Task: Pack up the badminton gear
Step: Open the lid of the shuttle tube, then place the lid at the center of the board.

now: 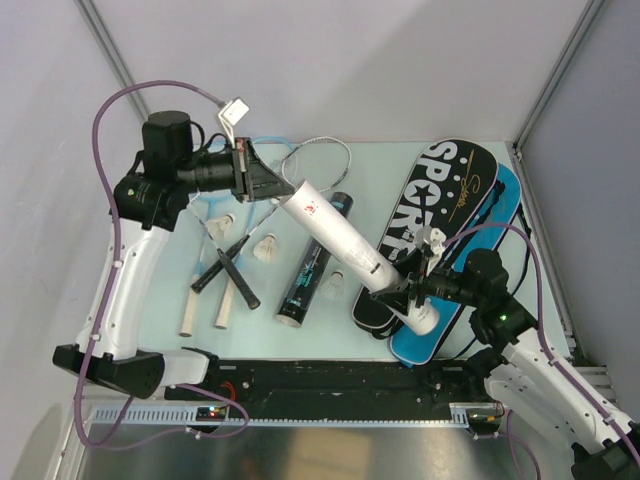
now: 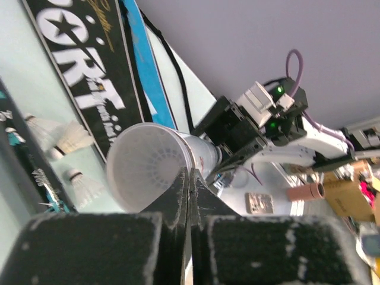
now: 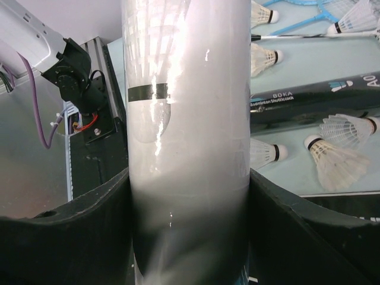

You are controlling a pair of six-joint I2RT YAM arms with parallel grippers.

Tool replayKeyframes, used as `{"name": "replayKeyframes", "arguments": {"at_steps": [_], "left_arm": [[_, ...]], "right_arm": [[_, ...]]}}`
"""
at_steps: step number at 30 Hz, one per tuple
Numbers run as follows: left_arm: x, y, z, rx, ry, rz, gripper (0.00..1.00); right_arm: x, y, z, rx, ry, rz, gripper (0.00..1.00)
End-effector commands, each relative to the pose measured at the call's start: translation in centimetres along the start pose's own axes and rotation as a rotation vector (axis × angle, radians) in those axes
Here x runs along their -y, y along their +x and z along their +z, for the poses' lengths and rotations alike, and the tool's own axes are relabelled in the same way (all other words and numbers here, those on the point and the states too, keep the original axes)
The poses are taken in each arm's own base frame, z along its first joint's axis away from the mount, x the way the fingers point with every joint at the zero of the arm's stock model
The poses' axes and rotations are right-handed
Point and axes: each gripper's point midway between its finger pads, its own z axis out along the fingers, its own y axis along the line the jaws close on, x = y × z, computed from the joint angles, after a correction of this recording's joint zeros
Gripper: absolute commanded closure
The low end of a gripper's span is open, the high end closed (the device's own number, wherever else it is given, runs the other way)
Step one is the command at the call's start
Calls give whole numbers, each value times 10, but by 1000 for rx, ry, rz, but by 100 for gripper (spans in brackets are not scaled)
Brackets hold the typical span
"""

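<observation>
Centre: white tube (image 1: 350, 250) bars diagonal, 10 to 4 o'clock. 9 o'clock: rackets (image 1: 228, 265) crowd. 3 o'clock: bags (image 1: 440, 200). 12 o'clock: bare tabletop (image 1: 385, 172) strip, passable.

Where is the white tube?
The white tube slants across the table in the top view: right claw grips its near end over the bags, left claw at its open end.

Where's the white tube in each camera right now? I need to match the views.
Top external: white tube slants across the centre.
Left wrist: white tube centre-left, open end toward the camera.
Right wrist: white tube upright, filling the middle, in the right gripper.
Shared landmark: the black tube.
</observation>
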Motion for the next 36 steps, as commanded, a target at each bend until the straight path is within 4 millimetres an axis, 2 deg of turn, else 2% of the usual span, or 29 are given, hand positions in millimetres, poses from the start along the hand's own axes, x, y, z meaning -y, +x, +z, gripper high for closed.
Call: {"name": "replayKeyframes", "arguments": {"at_steps": [1, 8, 12, 16, 20, 23, 25, 28, 31, 36], "left_arm": [[-7, -35, -25, 160, -99, 55, 100], [-12, -45, -26, 185, -121, 40, 100], [-30, -48, -27, 213, -203, 35, 100], [-70, -47, -33, 257, -387, 35, 100], [-123, -34, -39, 258, -595, 8, 100], [-160, -24, -38, 230, -732, -10, 100], [-185, -15, -31, 189, -823, -8, 100], [-216, -6, -15, 122, -940, 11, 100], [-248, 10, 12, 37, -983, -23, 100], [-287, 43, 61, -89, -980, -106, 100]], "right_arm": [[-8, -28, -4, 66, -21, -56, 57], [-6, -26, -4, 57, -14, -45, 56], [1, -29, -5, 70, 32, -30, 56], [10, -41, -12, 125, 125, -17, 56], [14, -60, -25, 212, 211, -17, 55], [25, -73, -37, 282, 317, 0, 55], [32, -79, -44, 315, 369, 10, 56], [37, -76, -48, 313, 414, 26, 56], [38, -77, -50, 321, 425, 30, 56], [39, -79, -53, 332, 438, 31, 56]]}}
